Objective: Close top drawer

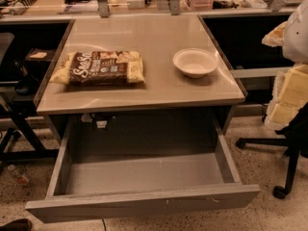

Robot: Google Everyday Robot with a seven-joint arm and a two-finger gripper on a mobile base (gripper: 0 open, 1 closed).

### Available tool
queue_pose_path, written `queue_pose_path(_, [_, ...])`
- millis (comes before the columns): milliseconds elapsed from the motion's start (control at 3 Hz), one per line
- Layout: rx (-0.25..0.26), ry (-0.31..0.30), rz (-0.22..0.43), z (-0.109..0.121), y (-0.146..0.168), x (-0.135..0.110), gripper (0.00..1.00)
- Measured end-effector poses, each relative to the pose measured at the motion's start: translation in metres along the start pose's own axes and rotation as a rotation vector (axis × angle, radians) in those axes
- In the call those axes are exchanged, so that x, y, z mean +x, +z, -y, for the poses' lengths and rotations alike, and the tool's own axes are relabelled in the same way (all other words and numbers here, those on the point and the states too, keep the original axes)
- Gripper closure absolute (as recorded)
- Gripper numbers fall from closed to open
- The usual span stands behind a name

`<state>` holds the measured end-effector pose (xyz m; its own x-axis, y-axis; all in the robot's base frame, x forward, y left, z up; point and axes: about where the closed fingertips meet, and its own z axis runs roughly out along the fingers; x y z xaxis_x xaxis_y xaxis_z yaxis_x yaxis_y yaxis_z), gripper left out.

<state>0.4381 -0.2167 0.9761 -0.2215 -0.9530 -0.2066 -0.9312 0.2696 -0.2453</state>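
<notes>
Camera view: looking down at a tan table [144, 88] with the top drawer [144, 203] hanging wide open under its front edge.

On the table there's a brown and pale yellow snack bag [101, 67] lying flat near the left edge, and a white bowl [195, 62] near the right edge. They sit well apart, and neither one hangs over the drawer. Past the back edge is a cluttered counter [57, 4].

Off the right edge there's an office chair [288, 148] on castors. It's near the drawer's front right corner but not touching it. On the floor off the left edge are a plastic bottle [18, 173] and the tip of a dark shoe [14, 224], right by the drawer's front left corner. Nothing sits between the drawer front and the table.

The drawer is a deep grey box, almost as wide as the table. Its front is flat with no handle and has a few small pale scuffs right of the middle. You can see its grey bottom and both side walls. The front panel sits well forward of the table's front edge, and its left end is lower in the picture than its right.

The right gripper's jaws are in view at the right edge, open and holding nothing, up and to the right of the drawer.
</notes>
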Motion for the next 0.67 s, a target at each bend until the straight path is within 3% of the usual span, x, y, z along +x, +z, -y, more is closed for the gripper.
queue_pose_path(333, [0.0,0.0,0.0,0.0,0.0,0.0,0.0])
queue_pose_path(667, [0.0,0.0,0.0,0.0,0.0,0.0,0.17])
